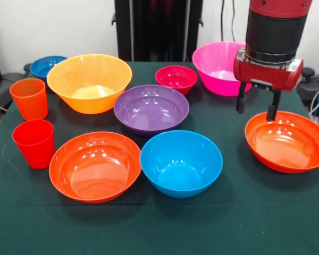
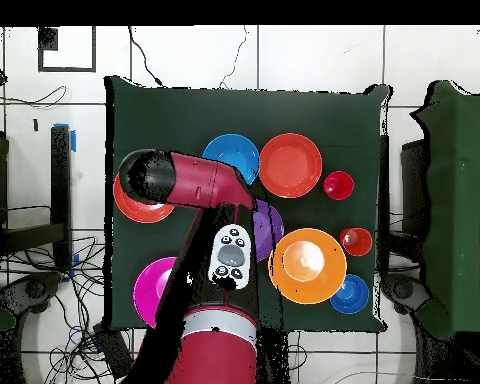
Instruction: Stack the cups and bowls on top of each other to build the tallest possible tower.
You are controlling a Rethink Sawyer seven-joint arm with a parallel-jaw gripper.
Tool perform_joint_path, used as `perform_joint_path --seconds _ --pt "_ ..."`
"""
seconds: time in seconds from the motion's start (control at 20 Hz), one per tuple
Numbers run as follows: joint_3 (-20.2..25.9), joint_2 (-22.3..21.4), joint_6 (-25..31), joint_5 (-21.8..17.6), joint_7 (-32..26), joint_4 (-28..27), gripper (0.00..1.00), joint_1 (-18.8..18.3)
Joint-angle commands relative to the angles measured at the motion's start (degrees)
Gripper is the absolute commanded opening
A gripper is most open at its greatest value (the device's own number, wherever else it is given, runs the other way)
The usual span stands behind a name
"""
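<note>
My gripper (image 1: 257,108) is open and empty, its fingertips (image 1: 271,112) hanging just above the far rim of the right red-orange bowl (image 1: 287,142). In the overhead view the arm covers most of that bowl (image 2: 132,210) and hides the gripper. Every bowl stands apart and nothing is stacked: pink (image 1: 219,66), small magenta (image 1: 176,78), purple (image 1: 151,109), yellow-orange (image 1: 89,82), small blue (image 1: 47,66), medium blue (image 1: 181,162) and the second red-orange bowl (image 1: 95,166). The ribbed orange cup (image 1: 29,98) and the smooth red cup (image 1: 34,142) stand upright at the left.
The dark green table (image 1: 159,228) has a bare strip along its near edge. The robot's black pedestal (image 1: 158,26) stands behind the table. Cables and dark chairs (image 1: 316,87) sit just off its sides.
</note>
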Motion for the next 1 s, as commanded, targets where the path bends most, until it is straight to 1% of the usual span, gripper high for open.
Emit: perform_joint_path --seconds 0.05,0.25,0.75,1.0 --pt "9.82 0.57 -4.65 -8.22 -9.89 6.03 1.00 -3.75" --pt "12.36 2.20 -6.53 -11.29 -10.43 5.49 1.00 -5.37" --pt "16.07 5.22 -9.07 -19.05 -8.16 4.35 1.00 -7.52" --pt "18.86 5.34 -10.19 -21.11 -7.38 5.45 1.00 -8.66"
